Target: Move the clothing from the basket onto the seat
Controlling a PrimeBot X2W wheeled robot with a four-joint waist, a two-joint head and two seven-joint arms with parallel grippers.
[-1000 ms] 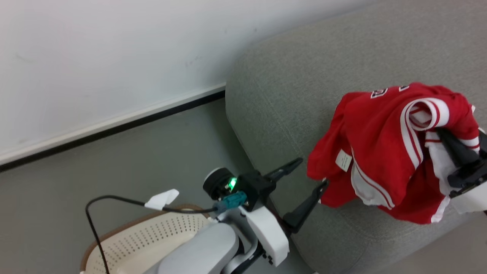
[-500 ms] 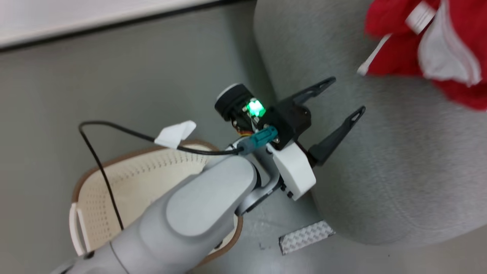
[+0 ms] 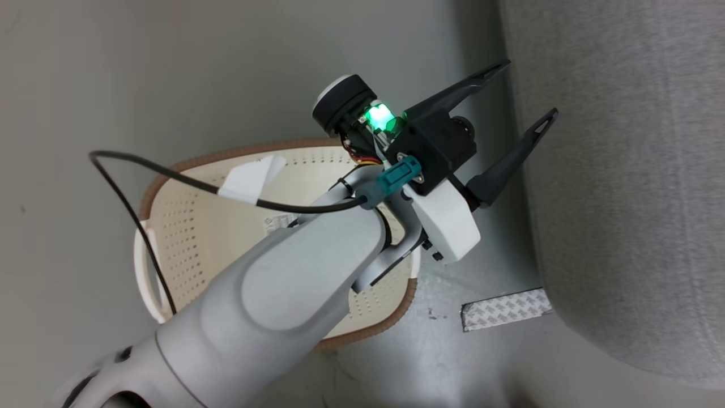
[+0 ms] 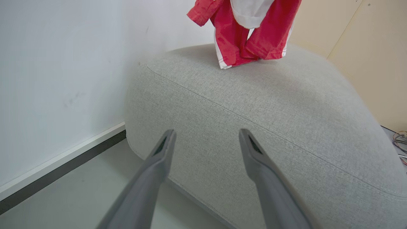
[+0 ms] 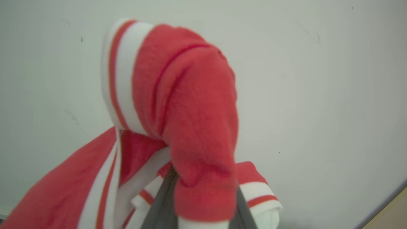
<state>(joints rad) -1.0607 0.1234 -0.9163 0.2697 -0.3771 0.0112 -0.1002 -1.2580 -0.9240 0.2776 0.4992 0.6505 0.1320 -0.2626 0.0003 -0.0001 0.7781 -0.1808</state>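
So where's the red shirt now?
The jersey hangs at the top of the left wrist view, above the far end of the sofa; in the right wrist view it drapes over the right end effector.

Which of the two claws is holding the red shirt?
The right gripper: the jersey drapes over its fingers. The left gripper is open and empty.

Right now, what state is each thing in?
jersey, held up, hanging bunched
sofa, lowest jersey folds reach its top
basket, upright, no clothing seen inside
left gripper, open, holding nothing
right gripper, shut on jersey
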